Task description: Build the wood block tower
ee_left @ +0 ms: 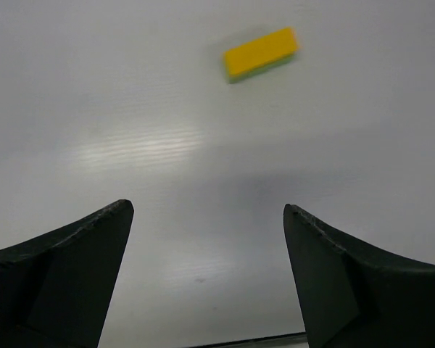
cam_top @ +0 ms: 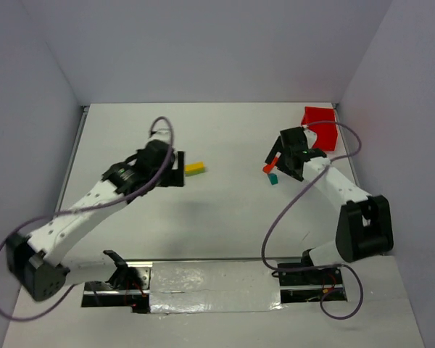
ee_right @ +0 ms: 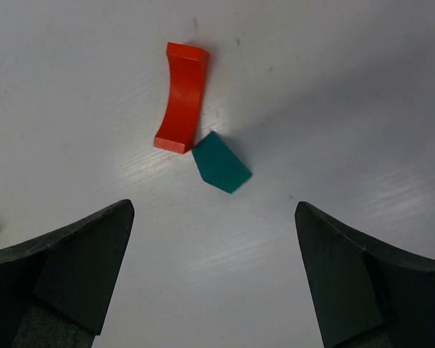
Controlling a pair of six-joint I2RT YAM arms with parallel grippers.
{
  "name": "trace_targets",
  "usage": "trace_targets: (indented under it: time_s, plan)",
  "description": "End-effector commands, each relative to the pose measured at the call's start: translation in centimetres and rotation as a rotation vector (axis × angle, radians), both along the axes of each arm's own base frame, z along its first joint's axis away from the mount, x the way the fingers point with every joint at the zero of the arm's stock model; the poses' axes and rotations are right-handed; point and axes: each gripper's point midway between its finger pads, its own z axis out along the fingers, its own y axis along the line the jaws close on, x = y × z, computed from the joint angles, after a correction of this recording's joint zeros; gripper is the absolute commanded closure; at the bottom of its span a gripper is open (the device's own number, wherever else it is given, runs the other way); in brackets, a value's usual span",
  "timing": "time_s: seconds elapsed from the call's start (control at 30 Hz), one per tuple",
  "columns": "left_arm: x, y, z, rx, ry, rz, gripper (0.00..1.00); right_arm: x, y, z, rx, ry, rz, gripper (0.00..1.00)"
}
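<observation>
Left gripper (ee_left: 208, 209) and right gripper (ee_right: 214, 208) gape empty, while red bin (cam_top: 320, 123) stands beyond teal wedge (ee_right: 221, 172).

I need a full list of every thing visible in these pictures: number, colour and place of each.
yellow-green bar: one, yellow over green, near the middle.
red piece: one, red, curved, right of the bar.
teal wedge: one, teal, at the red piece's end.
red bin: one, red, far right corner.
table: one, white, under everything.
cables: two, purple, one along each arm.
left arm: one, white and black, reaching toward the bar.
right arm: one, white and black, above the red piece.
left tool: one, black, open, empty, facing the bar.
right tool: one, black, open, empty, over red piece and wedge.
</observation>
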Motion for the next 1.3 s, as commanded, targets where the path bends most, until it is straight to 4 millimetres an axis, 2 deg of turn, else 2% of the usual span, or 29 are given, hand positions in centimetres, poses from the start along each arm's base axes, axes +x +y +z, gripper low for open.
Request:
trace_targets:
  time_s: [0.0,0.03,0.07,0.13,0.17,0.2,0.23,0.27,0.3,0.33,0.37,0.47,0.5,0.6,0.67,0.8,0.9,1.03,1.27]
  plan:
    - [2.9,-9.6,1.6,-0.061,-0.039,-0.128,0.02,-0.7,-2.3,7.3,0.022,-0.226,-0.102,0.0]
    - [3.8,-12.2,1.3,-0.064,-0.031,-0.203,0.03,-1.6,-3.3,9.8,0.02,-0.299,-0.122,0.0]
    - [5.7,-15.4,0.2,-0.07,0.001,-0.254,0.06,-2.4,-4.0,10.4,0.01,-0.311,-0.132,0.0]
    - [7.6,-18.8,-0.5,-0.098,-0.005,-0.315,0.09,-4.5,-6.7,11.8,-0.032,-0.323,-0.2,0.0]
    - [10.0,-21.3,-1.0,-0.101,-0.049,-0.345,0.11,-5.8,-7.6,13.8,-0.032,-0.381,-0.219,0.0]
    - [11.2,-22.6,-1.3,-0.106,-0.06,-0.361,0.12,-6.9,-9.3,14.5,-0.062,-0.391,-0.242,0.0]
    - [12.1,-23.8,-2.0,-0.092,-0.061,-0.395,0.16,-7.7,-10.0,15.2,-0.069,-0.413,-0.254,0.0]
    - [13.6,-26.8,-3.0,-0.116,-0.053,-0.444,0.2,-8.9,-10.1,16.9,-0.053,-0.473,-0.239,0.0]
    - [14.1,-28.2,-3.2,-0.122,-0.058,-0.465,0.22,-9.6,-10.8,17.5,-0.063,-0.493,-0.239,0.0]
    - [14.7,-29.4,-3.8,-0.108,-0.065,-0.494,0.24,-10.1,-10.6,17.9,-0.055,-0.512,-0.227,0.0]
    - [15.3,-31.6,-4.8,-0.099,-0.077,-0.518,0.24,-11.0,-10.0,18.7,-0.032,-0.543,-0.194,0.0]
    - [16.1,-34.6,-6.6,-0.057,-0.105,-0.57,0.26,-11.6,-8.6,19.1,0.024,-0.581,-0.14,0.0]
    - [16.0,-35.6,-6.8,-0.065,-0.115,-0.592,0.25,-11.8,-7.6,19.7,0.063,-0.617,-0.093,0.0]
    - [16.5,-37.3,-8.9,-0.074,-0.109,-0.625,0.24,-12.0,-6.2,19.4,0.112,-0.619,-0.028,0.0]
    - [16.2,-38.1,-10.2,-0.079,-0.097,-0.651,0.24,-12.3,-5.8,19.8,0.119,-0.631,-0.005,0.0]
    - [15.3,-39.3,-11.3,-0.082,-0.126,-0.689,0.25,-12.8,-4.8,20.6,0.139,-0.663,0.045,0.0]
    - [16.2,-39.5,-12.3,-0.063,-0.128,-0.655,0.25,-12.7,-4.0,20.7,0.153,-0.659,0.087,0.0]
    - [17.6,-39.3,-13.7,-0.012,-0.136,-0.604,0.31,-13.1,-3.0,20.9,0.168,-0.666,0.137,0.0]
    - [18.5,-38.4,-14.6,-0.029,-0.117,-0.587,0.38,-13.0,-2.0,20.5,0.173,-0.656,0.184,0.0]
